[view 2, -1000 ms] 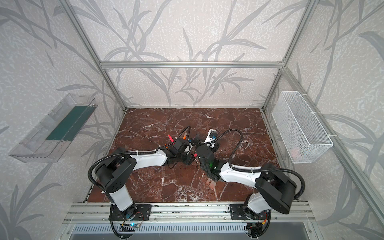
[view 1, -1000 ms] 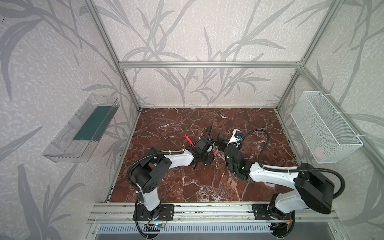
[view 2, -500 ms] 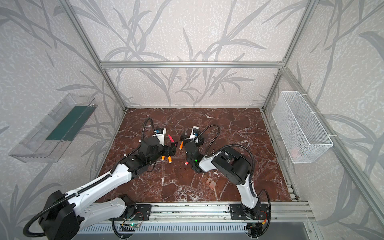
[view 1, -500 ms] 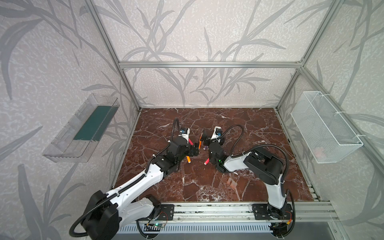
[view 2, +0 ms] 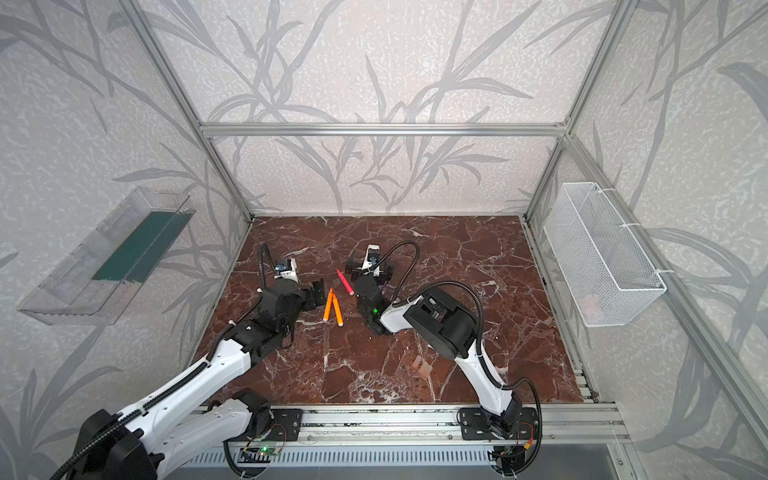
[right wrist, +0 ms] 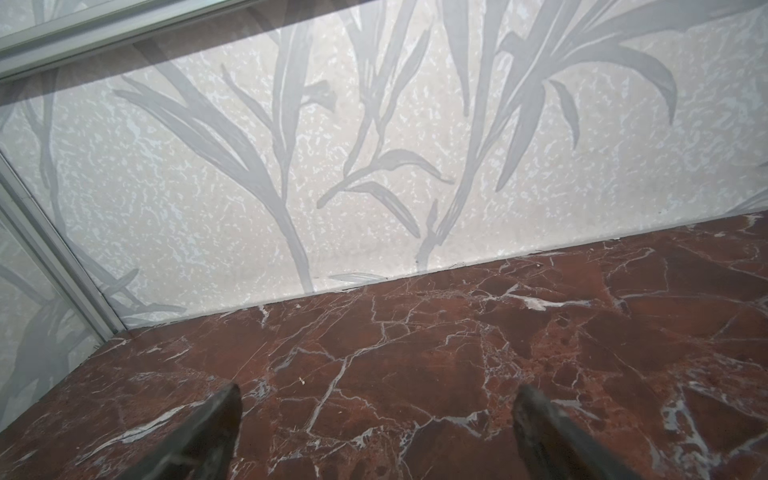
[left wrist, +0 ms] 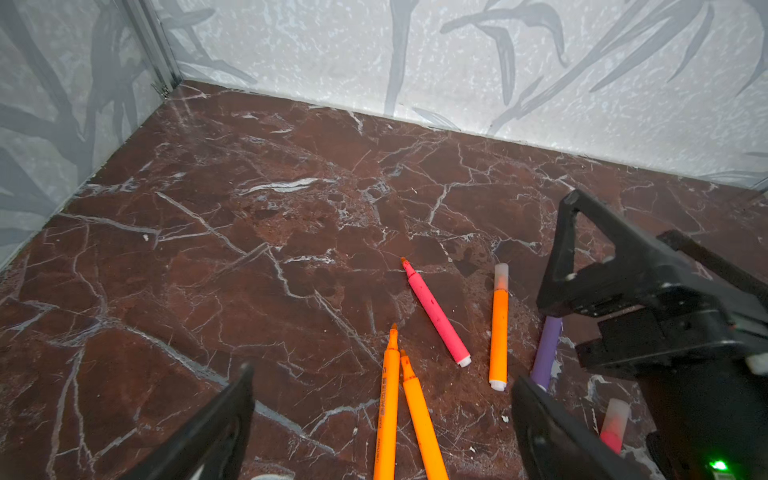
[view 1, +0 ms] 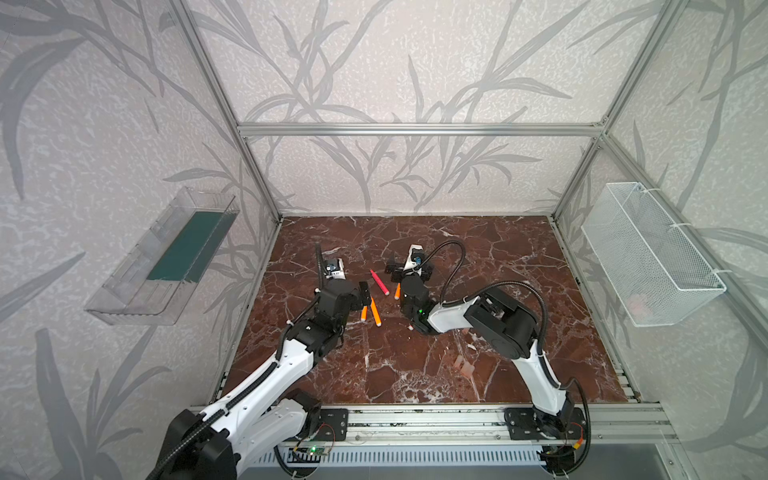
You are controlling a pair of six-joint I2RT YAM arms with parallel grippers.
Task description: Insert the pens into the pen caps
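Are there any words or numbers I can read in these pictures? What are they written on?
On one orange pen: small dark print runs along the barrel, too blurred to read.
No other writing, label, number or sign shows anywhere else in these views.

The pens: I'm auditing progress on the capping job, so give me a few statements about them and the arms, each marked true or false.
Two orange pens lie side by side, uncapped. True.
The pink pen wears a cap. False: its tip is bare.
A third orange pen has a pale cap on. True.
The right gripper holds a pen. False: its jaws stand open with nothing between them.
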